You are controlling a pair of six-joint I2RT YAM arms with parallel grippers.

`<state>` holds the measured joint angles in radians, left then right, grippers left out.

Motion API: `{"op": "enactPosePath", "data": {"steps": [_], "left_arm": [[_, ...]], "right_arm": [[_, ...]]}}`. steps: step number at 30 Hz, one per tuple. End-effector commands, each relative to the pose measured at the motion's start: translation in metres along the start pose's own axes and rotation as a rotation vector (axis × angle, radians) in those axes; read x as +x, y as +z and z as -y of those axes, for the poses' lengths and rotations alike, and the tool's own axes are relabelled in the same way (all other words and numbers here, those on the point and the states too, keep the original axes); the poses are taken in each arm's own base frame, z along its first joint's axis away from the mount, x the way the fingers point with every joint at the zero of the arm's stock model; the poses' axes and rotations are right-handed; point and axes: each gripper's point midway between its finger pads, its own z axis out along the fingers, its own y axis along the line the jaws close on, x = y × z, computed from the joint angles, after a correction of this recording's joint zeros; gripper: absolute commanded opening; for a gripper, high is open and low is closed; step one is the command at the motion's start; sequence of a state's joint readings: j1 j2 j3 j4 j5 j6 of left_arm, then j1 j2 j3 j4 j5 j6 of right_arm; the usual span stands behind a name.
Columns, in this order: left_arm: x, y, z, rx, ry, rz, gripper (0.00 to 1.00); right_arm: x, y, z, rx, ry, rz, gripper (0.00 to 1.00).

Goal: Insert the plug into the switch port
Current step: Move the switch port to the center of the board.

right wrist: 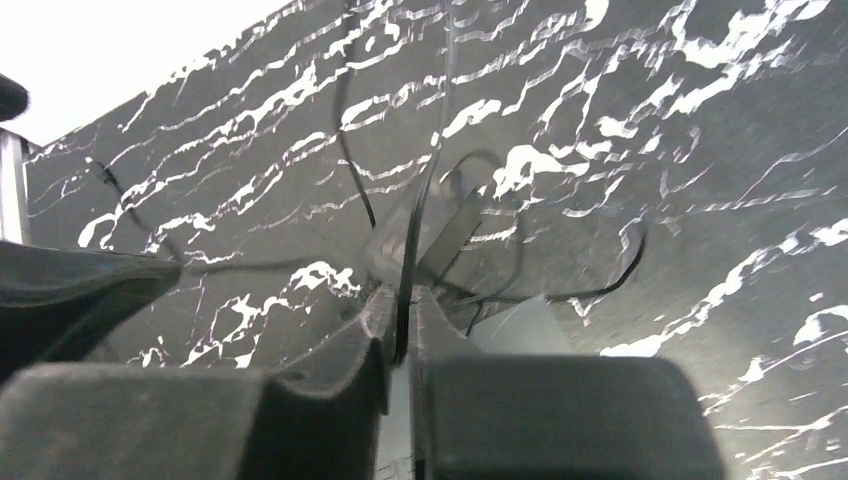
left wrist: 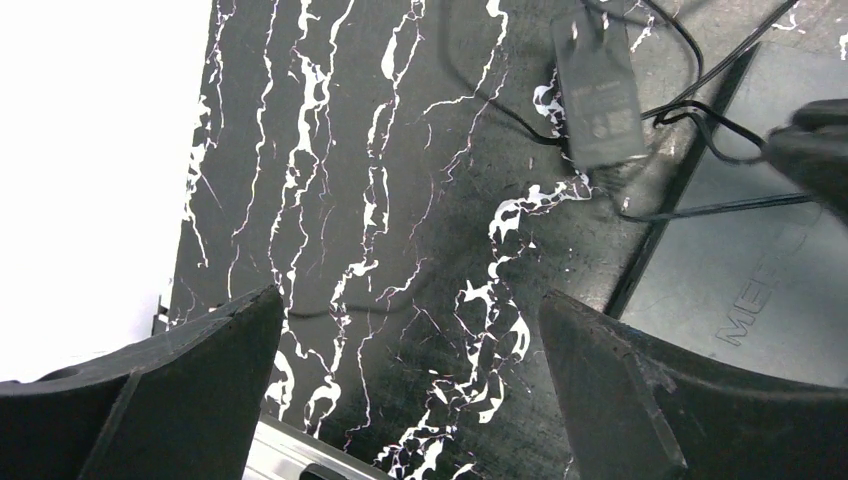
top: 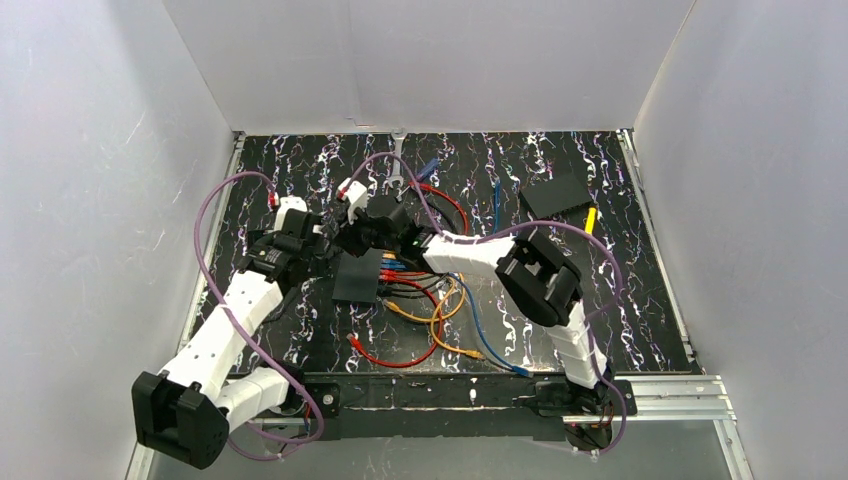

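The switch (top: 358,277) lies flat at the table's middle left, with coloured cables in the sockets along its right edge. In the left wrist view the switch (left wrist: 760,260) sits just right of my open left gripper (left wrist: 410,390), which hovers over bare table. My left gripper (top: 305,228) is beside the switch's far left corner. My right gripper (top: 365,228) reaches in behind the switch. In its own view the right gripper (right wrist: 402,298) is shut on a thin black cable (right wrist: 420,190). I cannot make out the plug; the cable's end is lost in blur.
A small black block (left wrist: 598,90) with thin black wire lies behind the switch. A plain black slab (top: 556,196) sits at the back right. Red, orange and blue cables (top: 440,320) sprawl right of the switch. A metal rail (left wrist: 300,450) edges the table on the left.
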<state>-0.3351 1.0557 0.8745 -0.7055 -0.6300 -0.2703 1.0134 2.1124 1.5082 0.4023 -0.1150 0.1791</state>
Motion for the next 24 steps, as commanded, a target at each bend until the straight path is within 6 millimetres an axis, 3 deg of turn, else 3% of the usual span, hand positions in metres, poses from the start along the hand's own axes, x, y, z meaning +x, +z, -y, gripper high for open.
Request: {"op": "enactPosePath", "data": {"steps": [1,7,12,15,24], "left_arm": [[-0.007,-0.015,-0.003,0.031,-0.064,0.019,0.98],[-0.01,-0.039,0.009,0.169,-0.142,0.006,0.98],[-0.007,-0.049,-0.004,0.139,-0.117,-0.021,0.98],[0.0,-0.05,-0.005,0.129,-0.109,-0.063,0.98],[0.033,-0.054,0.066,0.442,-0.208,-0.234,0.98]], "right_arm": [[-0.006,0.008,-0.01,-0.021,0.067,-0.003,0.25],[-0.014,-0.013,0.023,0.084,0.101,0.001,0.58],[-0.015,-0.043,0.054,0.152,0.135,0.004,0.7],[-0.02,-0.059,0.065,0.177,0.135,0.013,0.72],[-0.018,-0.098,0.066,0.2,0.047,-0.002,0.84]]}}
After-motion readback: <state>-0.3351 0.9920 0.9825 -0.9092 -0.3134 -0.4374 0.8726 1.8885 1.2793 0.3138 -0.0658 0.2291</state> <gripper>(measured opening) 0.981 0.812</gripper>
